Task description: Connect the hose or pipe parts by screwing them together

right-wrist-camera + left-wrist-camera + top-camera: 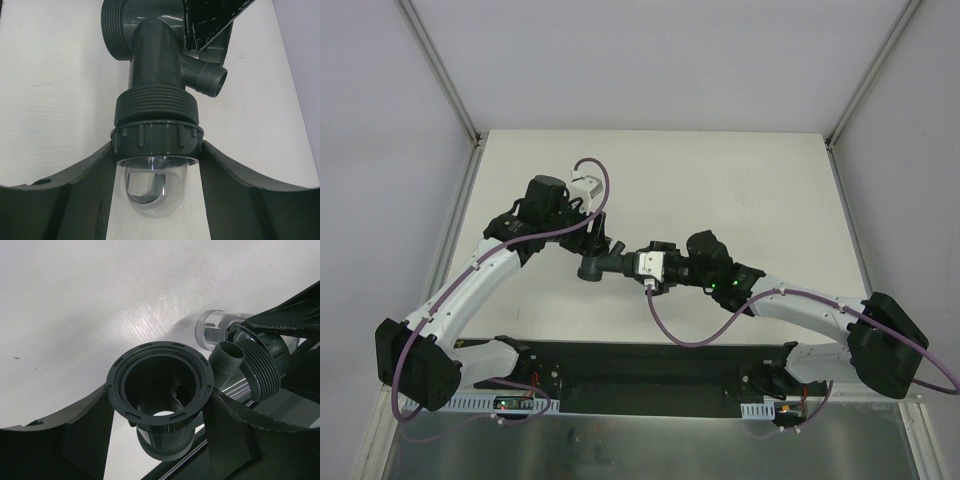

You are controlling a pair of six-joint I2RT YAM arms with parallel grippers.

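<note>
You are holding the dark grey pipe fitting (603, 263) between both arms, over the middle of the table (740, 190) and a little nearer its near edge than its far one. Seen from above, it is running roughly left to right, with one gripper at each end.

The jaws of your left gripper (160, 405) are pinching the fitting at its flared socket (161, 346) — one finger is pressing on each side just below the rim, and the open mouth is facing the left wrist camera.

The jaws of your right gripper (157, 145) are clamping the ribbed collar (157, 137) at the opposite end. The clear connector (154, 182) is sitting inside that collar, its rounded end poking out between the fingers toward the right wrist camera. Beyond the collar a band of bare thread is showing, and a short barbed spigot (209, 80) is branching off the body at a slant.

A soft shadow is falling on the table beside the fitting — it is hanging fully clear of the surface.
</note>
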